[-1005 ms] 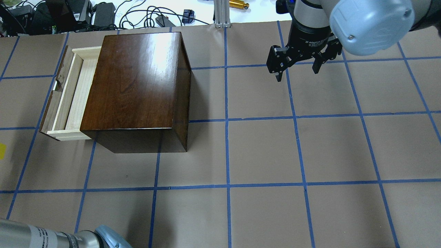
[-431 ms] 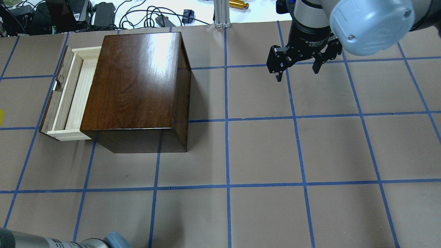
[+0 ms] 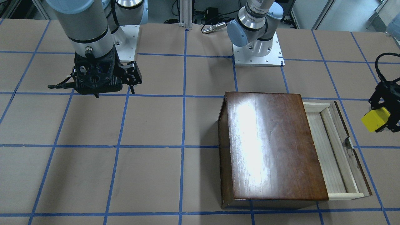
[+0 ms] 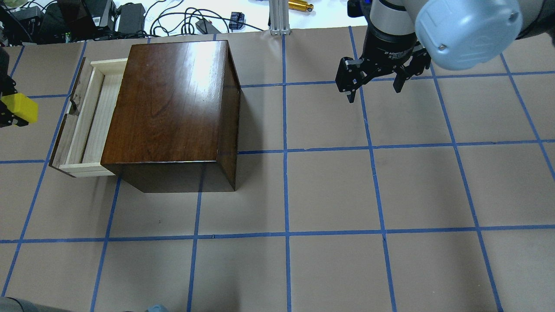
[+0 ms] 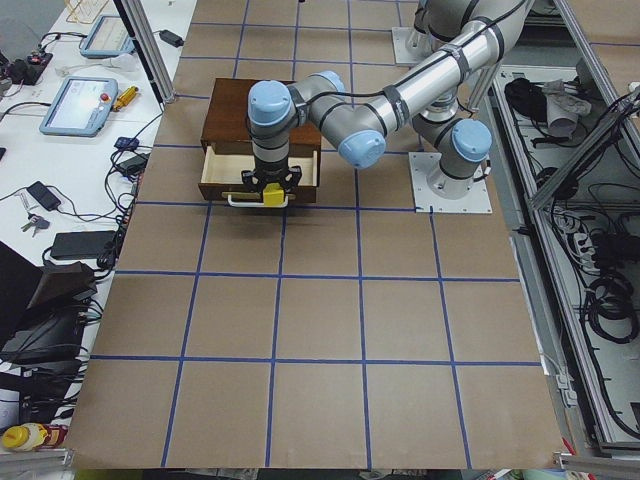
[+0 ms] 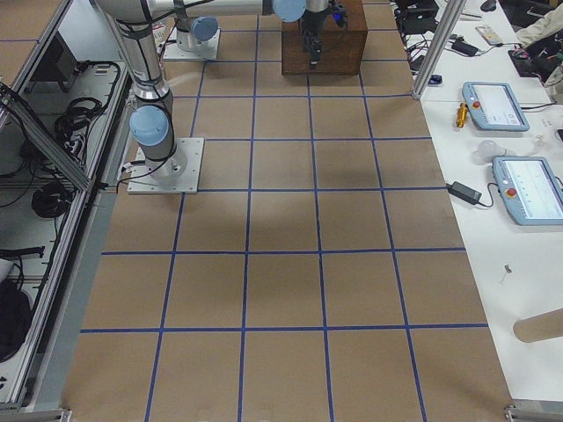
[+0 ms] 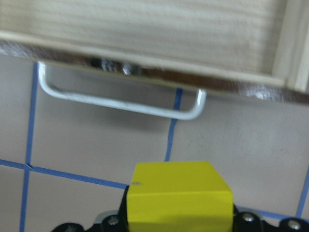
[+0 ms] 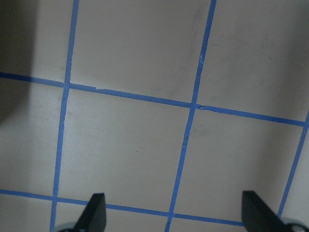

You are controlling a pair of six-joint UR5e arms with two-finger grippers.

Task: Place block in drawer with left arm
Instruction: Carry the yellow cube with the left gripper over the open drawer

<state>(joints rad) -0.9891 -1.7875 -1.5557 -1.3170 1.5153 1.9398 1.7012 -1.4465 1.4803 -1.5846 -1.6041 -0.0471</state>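
Note:
The yellow block (image 4: 19, 107) is held in my left gripper (image 4: 8, 113), which is shut on it at the view's left edge, above the table just outside the drawer's front panel. It also shows in the front-facing view (image 3: 376, 119) and in the left wrist view (image 7: 177, 195), short of the white handle (image 7: 120, 100). The drawer (image 4: 93, 117) stands pulled out of the dark-brown cabinet (image 4: 173, 104), its pale wood tray empty. My right gripper (image 4: 373, 84) hangs open and empty above the table at the far right.
Brown paper with blue tape lines covers the table (image 4: 329, 190). Cables and boxes (image 4: 130, 17) lie beyond the far edge. The arm bases (image 3: 257, 53) stand at the robot's side of the table.
My left gripper with the yellow block has come further into the overhead view at the left edge and moved toward the far side, closer to the drawer front. The right arm has not moved.

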